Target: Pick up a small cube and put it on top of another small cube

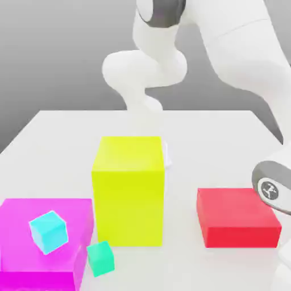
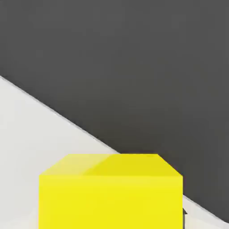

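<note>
- Markings: the arm [image 1: 241,51] bears a round dark badge [image 1: 269,190] with a pale, figure-like emblem, at the exterior view's right; no lettering can be read.
- Exterior view: the cyan cube [image 1: 49,232] sits on top of the magenta block [image 1: 42,224], turned relative to its edges.
- The green cube [image 1: 100,259] stands on the table [image 1: 199,136], just beside the magenta block's edge on the exterior view's right, nearer the camera than the tall yellow block [image 1: 128,193].
- The low red block [image 1: 238,219] lies apart, toward the table's edge at the exterior view's right.
- Hand view: a yellow block shows, with a dark grey area [image 2: 134,67] meeting a pale surface [image 2: 36,134] along a slanting line. Both cubes and the badge appear in the exterior view alone.
- Pincer: shut; whether anything is held cannot be told.
</note>
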